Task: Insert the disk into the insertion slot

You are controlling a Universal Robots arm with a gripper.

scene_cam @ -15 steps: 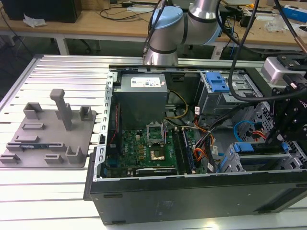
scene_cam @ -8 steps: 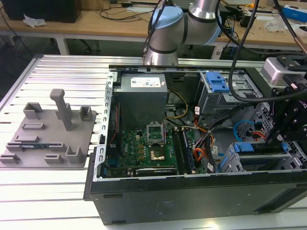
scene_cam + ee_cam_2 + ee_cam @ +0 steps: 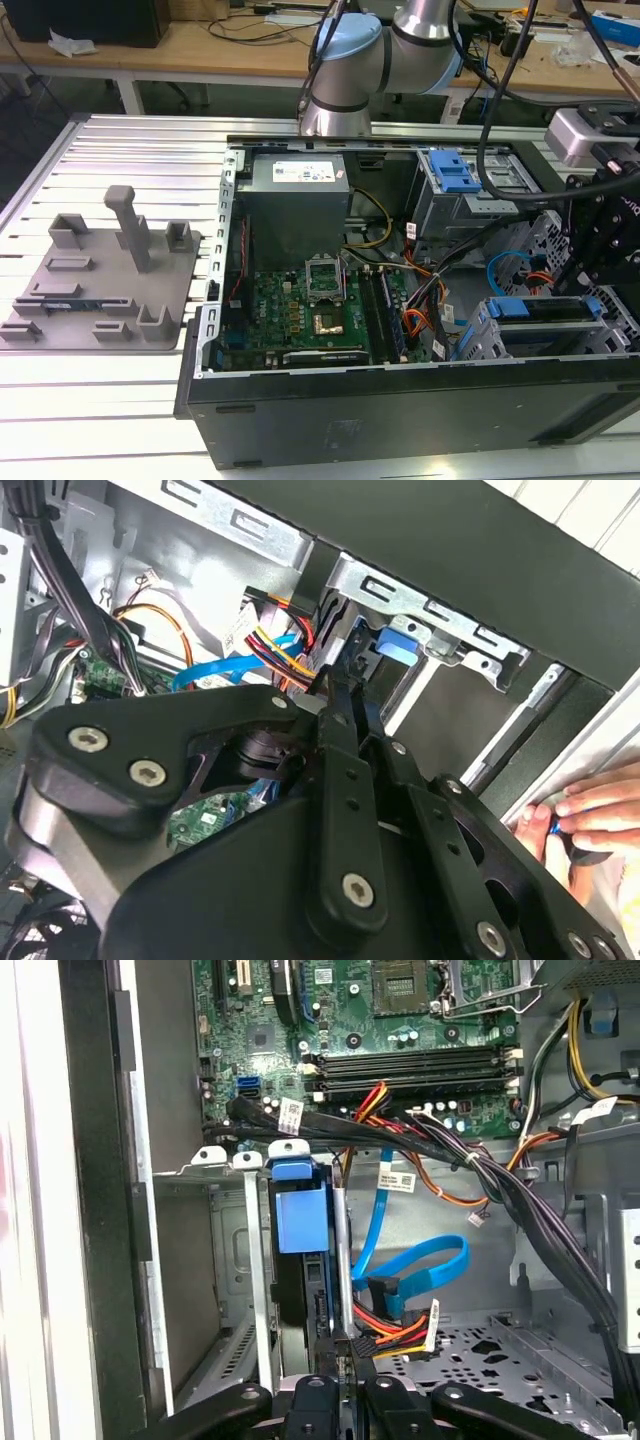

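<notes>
The disk (image 3: 540, 308), dark and framed by a bright blue carrier, sits in the insertion slot (image 3: 478, 338), a grey perforated drive cage at the case's front corner on the exterior view's right. In the first wrist view the disk (image 3: 300, 1220) stands on edge between the cage's thin metal walls (image 3: 258, 1260). My black gripper (image 3: 340, 1348) hangs right over the disk's edge, its fingers drawn close together. I cannot tell whether they pinch anything. The second wrist view has the gripper (image 3: 335, 685) beside the blue carrier tab (image 3: 395, 645) and the cage rim (image 3: 400, 590).
A bundle of black, orange and blue cables (image 3: 420, 1270) runs beside the cage. The motherboard (image 3: 300, 305) and power supply (image 3: 295, 200) fill the case. A second bay with a blue latch (image 3: 450, 175) stands behind. A grey fixture plate (image 3: 100, 270) lies outside. A hand (image 3: 590, 815) rests at the case edge.
</notes>
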